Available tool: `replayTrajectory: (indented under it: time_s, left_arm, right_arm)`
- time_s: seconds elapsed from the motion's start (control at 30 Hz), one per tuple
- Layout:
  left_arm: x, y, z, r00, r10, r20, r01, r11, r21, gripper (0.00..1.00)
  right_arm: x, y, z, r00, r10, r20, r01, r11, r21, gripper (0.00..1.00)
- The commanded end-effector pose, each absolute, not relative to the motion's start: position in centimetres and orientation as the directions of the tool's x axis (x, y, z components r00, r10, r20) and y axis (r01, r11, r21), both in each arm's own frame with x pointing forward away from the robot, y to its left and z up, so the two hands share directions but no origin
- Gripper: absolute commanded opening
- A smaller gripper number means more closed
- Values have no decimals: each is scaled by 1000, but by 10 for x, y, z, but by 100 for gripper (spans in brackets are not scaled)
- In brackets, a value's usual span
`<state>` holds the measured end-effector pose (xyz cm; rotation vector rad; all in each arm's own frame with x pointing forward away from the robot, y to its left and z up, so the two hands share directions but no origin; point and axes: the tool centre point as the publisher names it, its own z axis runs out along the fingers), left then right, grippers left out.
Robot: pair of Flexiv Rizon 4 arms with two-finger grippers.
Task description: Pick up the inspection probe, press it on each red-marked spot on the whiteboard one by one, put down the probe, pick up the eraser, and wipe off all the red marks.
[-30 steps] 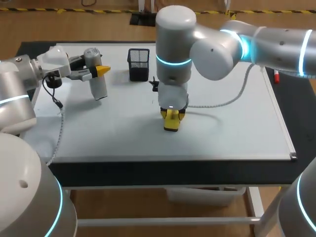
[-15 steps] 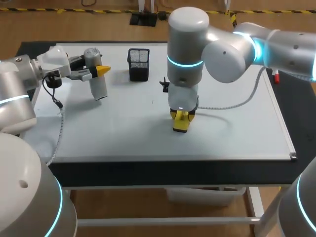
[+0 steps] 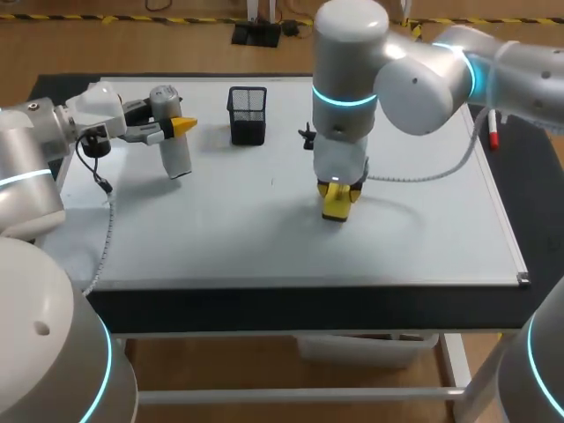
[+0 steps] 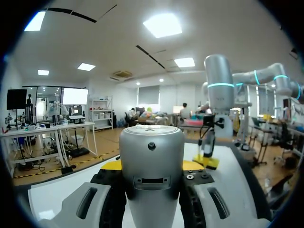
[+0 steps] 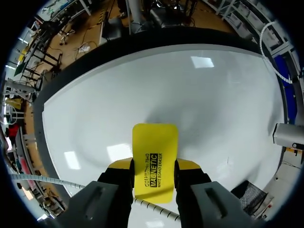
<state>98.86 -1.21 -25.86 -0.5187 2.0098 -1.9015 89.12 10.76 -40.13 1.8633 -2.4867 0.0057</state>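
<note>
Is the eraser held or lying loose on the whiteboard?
Held. The eraser sits between the right gripper's jaws, both touching its sides; contact with the whiteboard cannot be told.

Silver-grey left arm and right arm, cyan rings.
White coiled cable on the right; right gripper tipped yellow.

Bright o/h light; glare spots on whiteboard; soft shadows.

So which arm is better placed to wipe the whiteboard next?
Right: the right end effector grips the yellow eraser down at the whiteboard. The left end effector holds the probe, off at the far left.
</note>
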Motion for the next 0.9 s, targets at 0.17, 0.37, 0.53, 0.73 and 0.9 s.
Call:
replayTrajectory:
  time_s: [0.17,0.37,0.53,0.73,0.9]
  left_arm:
    - [988,-12,-257,-881,-472,14,-40,46,-998,0]
    - [988,-12,-257,-881,-472,14,-40,46,-998,0]
    - [988,-12,-257,-881,-472,14,-40,46,-998,0]
    - [988,-12,-257,-881,-472,14,-40,46,-998,0]
    - [988,-12,-257,-881,-472,14,-40,46,-998,0]
  right_arm:
    - [913,63,-368,-345,-939,6,-939,345,-18,0]
    - [925,49,-357,-369,-929,1,-929,369,-36,0]
    - [925,49,-357,-369,-929,1,-929,369,-36,0]
    - [925,49,-357,-369,-929,1,-929,369,-36,0]
    - [925,49,-357,-369,-929,1,-929,369,-36,0]
